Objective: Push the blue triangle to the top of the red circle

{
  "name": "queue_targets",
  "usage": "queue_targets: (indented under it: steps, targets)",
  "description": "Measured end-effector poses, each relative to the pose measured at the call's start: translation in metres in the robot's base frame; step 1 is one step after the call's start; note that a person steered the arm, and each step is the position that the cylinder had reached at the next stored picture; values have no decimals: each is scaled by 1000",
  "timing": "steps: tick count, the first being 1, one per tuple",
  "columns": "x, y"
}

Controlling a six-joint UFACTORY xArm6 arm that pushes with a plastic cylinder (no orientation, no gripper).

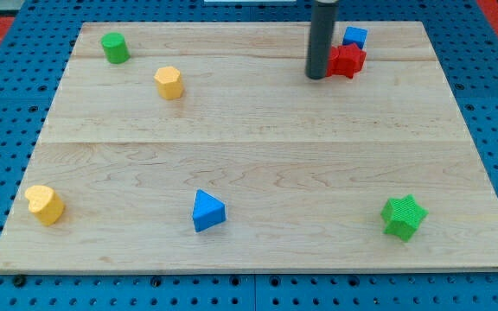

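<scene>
The light is bright and even, coming from above. The tabletop (pixel 258 164) shows no glare. Shadows under the blocks are small and soft. The picture is sharp enough, slightly soft at the edges.

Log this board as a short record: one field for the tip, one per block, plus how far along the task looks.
tip: my tip at the view's top, just left of the red block
red block: star-like shape, red circle just left of it, partly hidden by my tip
blue cube: behind the red block
blue triangle: near the view's bottom, far from my tip
green cylinder: top left
yellow hexagon
yellow heart: bottom left
green star: bottom right
task: blue triangle untouched
</scene>
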State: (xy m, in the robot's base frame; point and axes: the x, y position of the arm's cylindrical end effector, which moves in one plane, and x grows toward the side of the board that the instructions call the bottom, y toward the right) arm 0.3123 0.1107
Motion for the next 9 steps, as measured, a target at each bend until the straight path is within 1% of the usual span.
queue_targets:
  steps: [1, 2, 3, 4, 5, 6, 7, 8, 9]
  targets:
    - [48, 8]
    - [188, 25]
    - [256, -8]
    - [305, -51]
    - [306, -114]
    - [257, -182]
    - [239, -212]
    - [208, -187]
    - [207, -115]
